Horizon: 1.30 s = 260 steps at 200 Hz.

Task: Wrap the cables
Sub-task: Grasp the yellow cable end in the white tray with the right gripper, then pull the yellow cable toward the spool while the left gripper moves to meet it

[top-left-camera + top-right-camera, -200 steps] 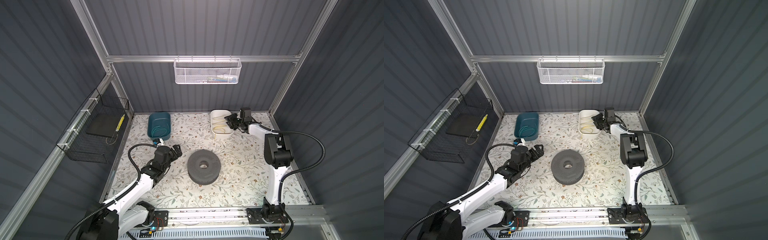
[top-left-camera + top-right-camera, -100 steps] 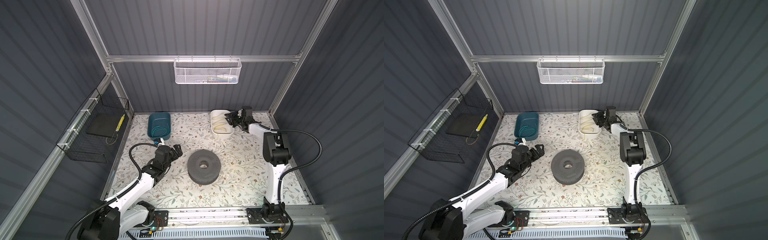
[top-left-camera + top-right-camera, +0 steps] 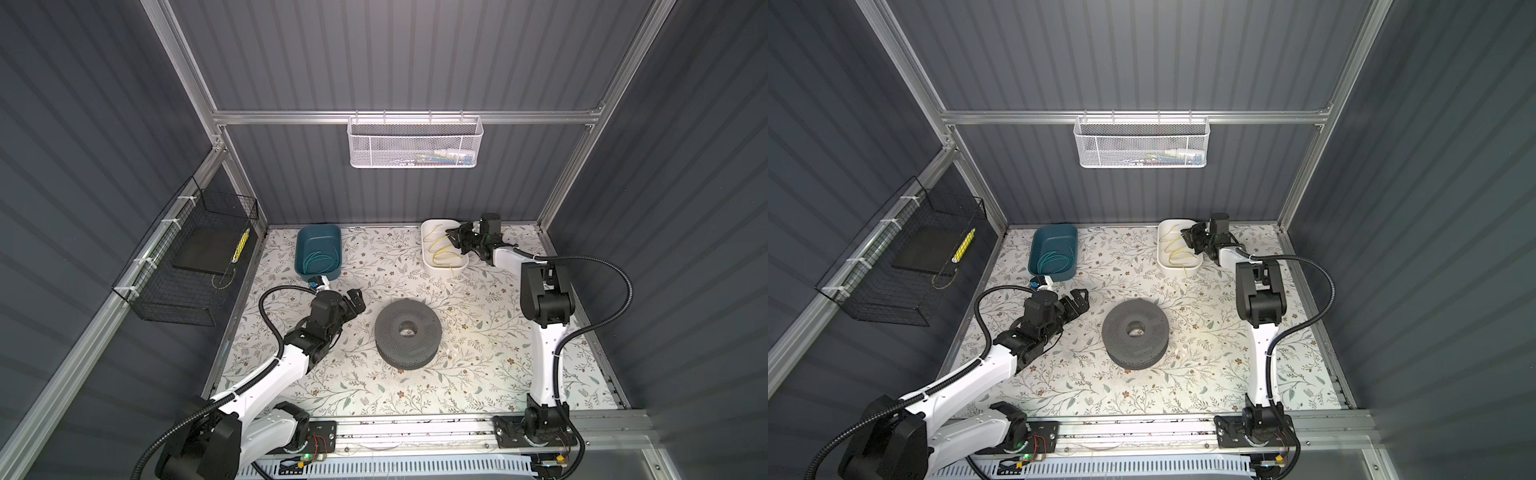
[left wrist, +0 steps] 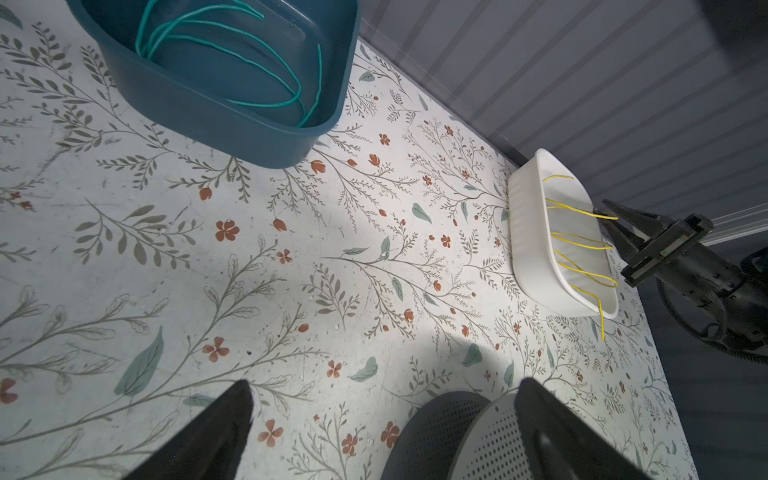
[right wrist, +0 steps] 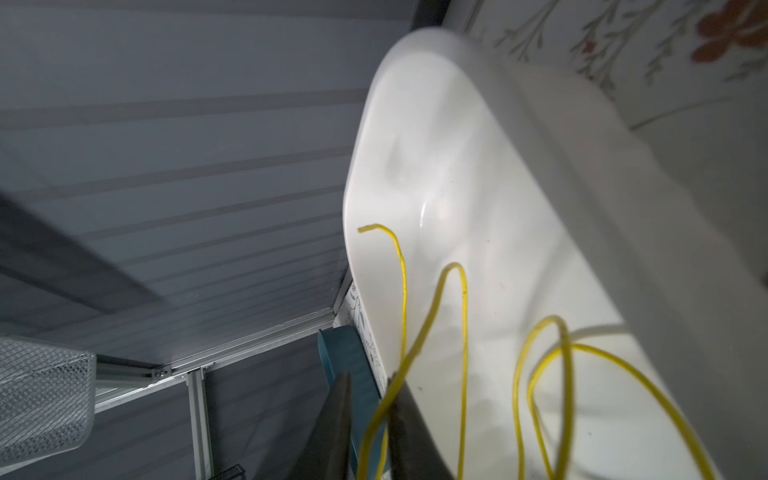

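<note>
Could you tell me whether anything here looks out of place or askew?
Yes: one end of the yellow wire hangs out over the rim of the white bin, dangling outside its wall, while most loops sit inside. Nothing else looks spilled or damaged.

My view: a dark cell.
Grey ribbed walls (image 3: 395, 54), aluminium frame (image 3: 407, 117), floral tabletop (image 3: 415, 399), white mesh basket (image 3: 414, 145), black wire basket (image 3: 183, 266).

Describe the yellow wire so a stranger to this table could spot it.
On the flowered table, look to the far side, right of the middle, for a white tub. The yellow wire lies inside it in loose loops, one end hanging over the rim. Unlike the green wire in the teal tub, it is bright yellow.
</note>
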Each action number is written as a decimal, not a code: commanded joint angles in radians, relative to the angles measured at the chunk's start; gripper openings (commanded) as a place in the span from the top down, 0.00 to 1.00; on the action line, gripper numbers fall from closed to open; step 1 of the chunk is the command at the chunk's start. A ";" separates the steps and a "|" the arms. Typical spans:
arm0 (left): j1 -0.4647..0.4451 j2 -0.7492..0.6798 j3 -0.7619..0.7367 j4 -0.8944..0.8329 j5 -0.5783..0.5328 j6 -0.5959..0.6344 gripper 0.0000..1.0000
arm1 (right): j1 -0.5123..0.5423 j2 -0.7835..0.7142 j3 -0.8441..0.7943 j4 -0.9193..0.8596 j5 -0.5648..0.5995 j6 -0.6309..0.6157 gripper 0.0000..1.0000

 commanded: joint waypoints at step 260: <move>-0.057 0.101 0.579 -0.493 0.301 0.446 0.53 | 0.478 -1.029 -0.538 -0.404 0.483 -0.955 1.00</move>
